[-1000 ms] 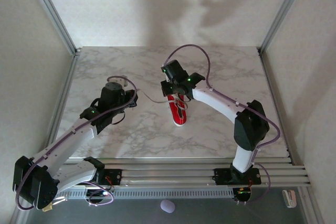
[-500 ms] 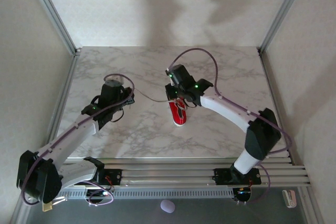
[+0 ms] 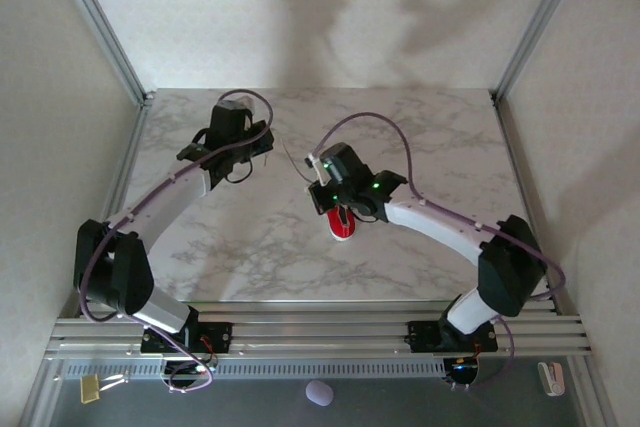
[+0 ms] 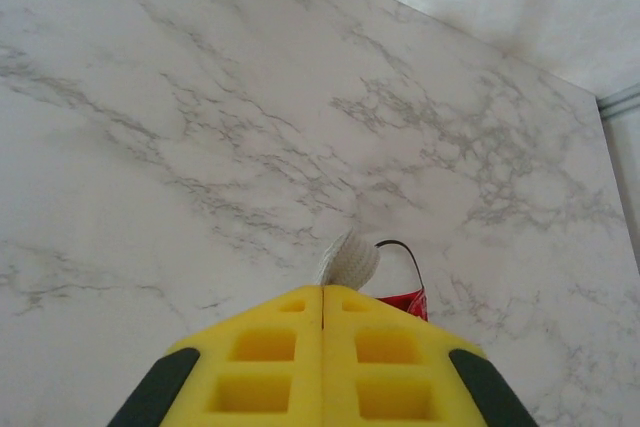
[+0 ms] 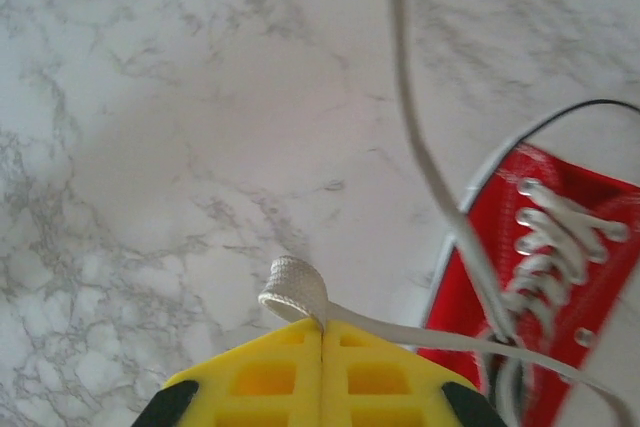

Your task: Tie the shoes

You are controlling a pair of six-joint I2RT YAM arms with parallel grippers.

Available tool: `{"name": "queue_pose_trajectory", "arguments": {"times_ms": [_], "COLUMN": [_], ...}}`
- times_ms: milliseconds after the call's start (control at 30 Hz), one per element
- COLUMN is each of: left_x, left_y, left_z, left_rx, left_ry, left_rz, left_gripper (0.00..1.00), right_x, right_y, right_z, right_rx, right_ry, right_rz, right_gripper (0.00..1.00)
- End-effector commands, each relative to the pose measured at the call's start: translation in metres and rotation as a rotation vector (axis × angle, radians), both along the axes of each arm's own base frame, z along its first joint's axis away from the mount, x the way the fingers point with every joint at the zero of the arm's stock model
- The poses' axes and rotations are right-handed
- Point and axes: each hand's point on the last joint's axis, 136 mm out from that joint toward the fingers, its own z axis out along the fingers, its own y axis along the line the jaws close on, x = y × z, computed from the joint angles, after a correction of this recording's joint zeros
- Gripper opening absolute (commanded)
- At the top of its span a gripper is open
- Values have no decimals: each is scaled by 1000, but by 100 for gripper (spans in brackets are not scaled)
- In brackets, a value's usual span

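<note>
Red sneaker (image 3: 342, 225), lace ends (image 5: 295, 292) in fingers (image 5: 255, 387)

I see my left arm reaching toward the far left of the marble bench (image 3: 200, 247), its gripper (image 3: 266, 137) well apart from the red sneaker (image 3: 343, 226). My right gripper (image 3: 314, 163) hangs just left of the sneaker. A thin white lace (image 3: 292, 162) runs between both grippers
</note>
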Motion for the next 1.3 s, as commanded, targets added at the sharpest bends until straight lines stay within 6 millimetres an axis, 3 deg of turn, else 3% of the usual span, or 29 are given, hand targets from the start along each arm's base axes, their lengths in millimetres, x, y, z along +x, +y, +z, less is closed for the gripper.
{"name": "queue_pose_trajectory", "arguments": {"times_ms": [0,133,267,333,433,567,767,933,1100,1267], "left_x": [0,-3,-3,-4,-7,-7,-9,-17,-19,-28], "left_y": [-13,-20,-24,-31,-41,-49,-66,-88,-110,-145], "left_z": [11,18,17,18,16,12,8,10,16,22], "left_rx": [-33,-59,-68,-85,-89,-77,-85,-117,-229,-289], "left_ry": [-1,-18,-14,-19,-22,-19,-4,8,17,11], "left_rz": [-87,-127,-148,-178,-216,-236,-269,-272,-231,-294], "left_gripper": [0,0,0,0,0,0,0,0,0,0], "right_x": [5,11,5,4,6,10,20,29,17,10], "right_y": [25,40,56,59,52,22,-54,-118,-126,-141], "right_z": [-12,-36,-49,-45,-23,15,40,43,50,54], "right_rx": [33,36,38,58,94,123,132,177,302,371], "right_ry": [0,40,70,67,12,-107,-225,-159,-65,-13], "right_rz": [29,26,68,69,40,-36,-266,-491,-502,-535], "right_gripper": [0,0,0,8,33,53,56,59,57,55]}}
